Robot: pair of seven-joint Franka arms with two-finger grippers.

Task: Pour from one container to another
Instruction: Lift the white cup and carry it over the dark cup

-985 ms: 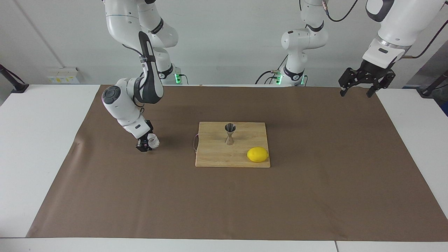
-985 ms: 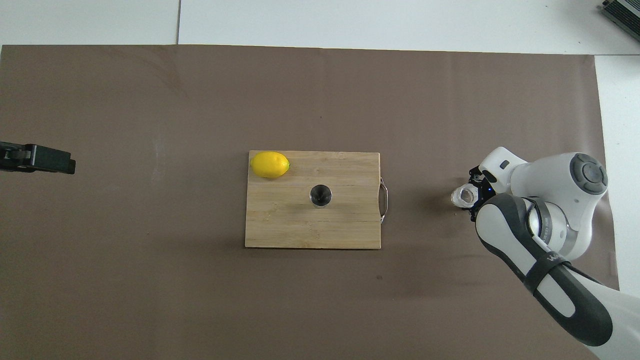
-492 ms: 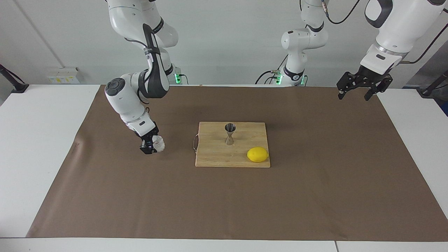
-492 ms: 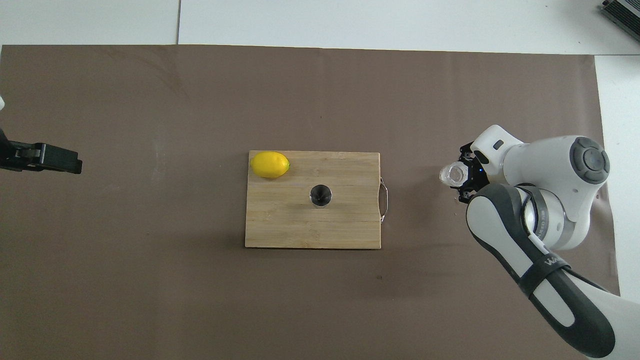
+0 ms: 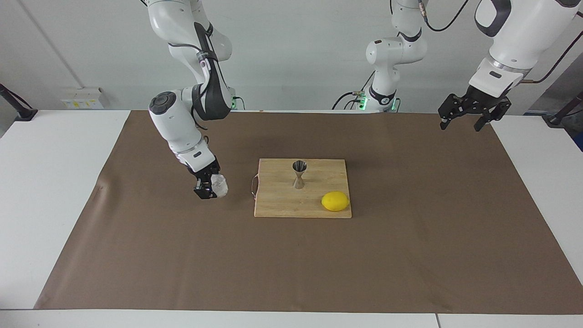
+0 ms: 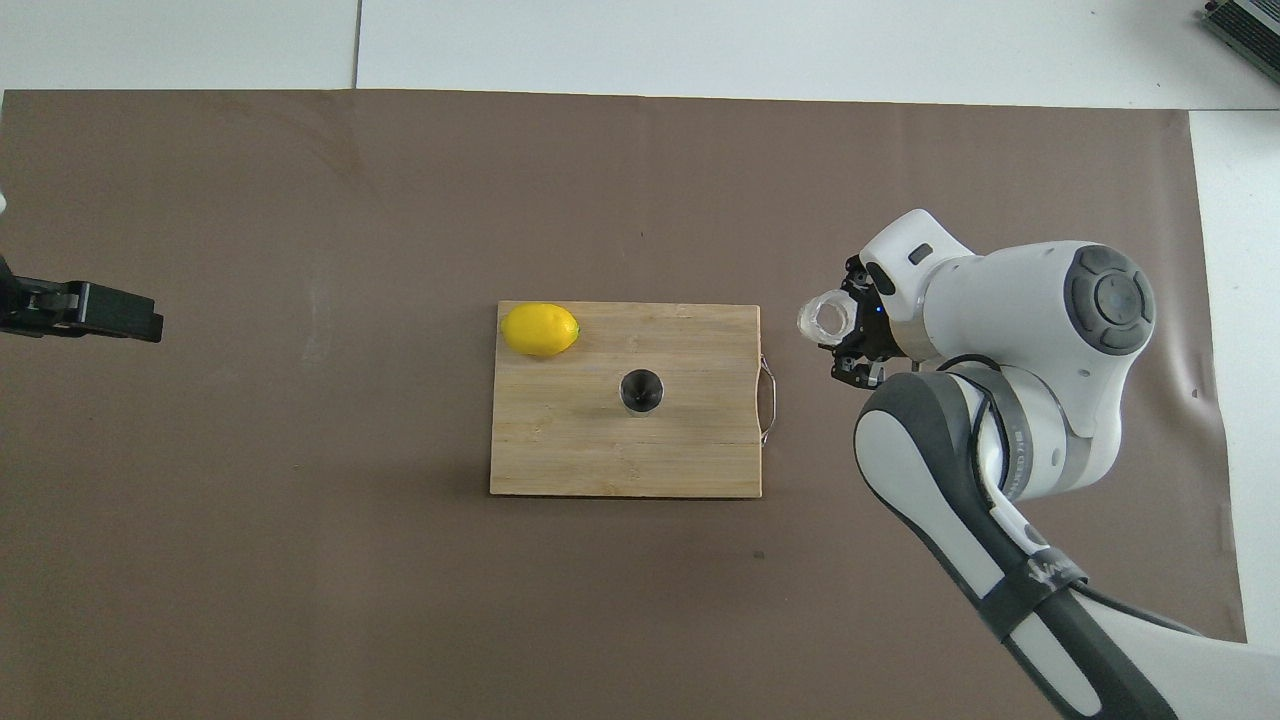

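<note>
We saw the right pincer (image 5: 211, 187) clamped on the glass cup (image 5: 220, 186), its fingertips hidden; the left pincer (image 5: 463, 119) gaped high over the mat, near its side edge.

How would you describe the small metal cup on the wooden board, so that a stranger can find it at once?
Find the wooden cutting board in the middle of the brown mat. Two things are on it: the steel jigger stands upright near the middle, nearer to the robots than the yellow lemon. It is shiny, hourglass-shaped and slimmer than the lemon.
</note>
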